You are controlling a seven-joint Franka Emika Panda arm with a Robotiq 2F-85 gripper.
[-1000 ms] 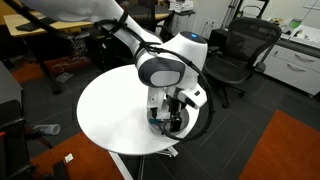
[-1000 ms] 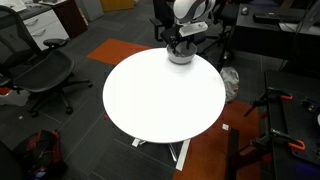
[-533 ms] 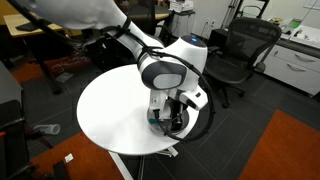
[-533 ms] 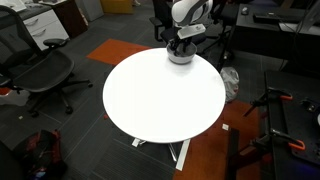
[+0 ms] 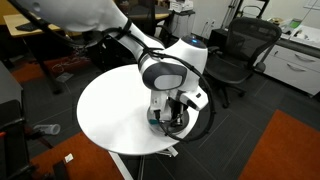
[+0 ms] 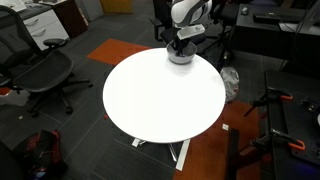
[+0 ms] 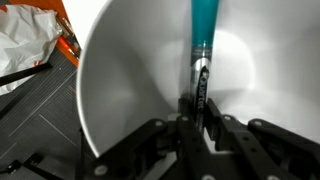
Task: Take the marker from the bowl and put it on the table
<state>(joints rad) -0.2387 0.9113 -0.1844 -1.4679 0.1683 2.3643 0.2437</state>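
Note:
In the wrist view my gripper (image 7: 198,110) is down inside the silvery bowl (image 7: 120,70), its two black fingers shut on the dark end of the marker (image 7: 203,40). The marker's teal-blue body runs up and away from the jaws against the bowl's shiny inner wall. In both exterior views the bowl (image 5: 170,125) (image 6: 181,56) sits at the rim of the round white table (image 5: 110,110) (image 6: 160,95), and the gripper (image 5: 168,118) (image 6: 180,46) reaches straight down into it. The marker itself shows only as a small teal patch in the first, and can't be made out in the second.
Black office chairs (image 5: 240,50) (image 6: 35,65) stand around the table. A white plastic bag (image 7: 25,40) and an orange object lie on the floor beside the bowl's edge in the wrist view. Orange carpet patches (image 5: 290,150) and wooden desks are further off.
The fingers have closed together onto the marker inside the bowl. The arm has barely shifted.

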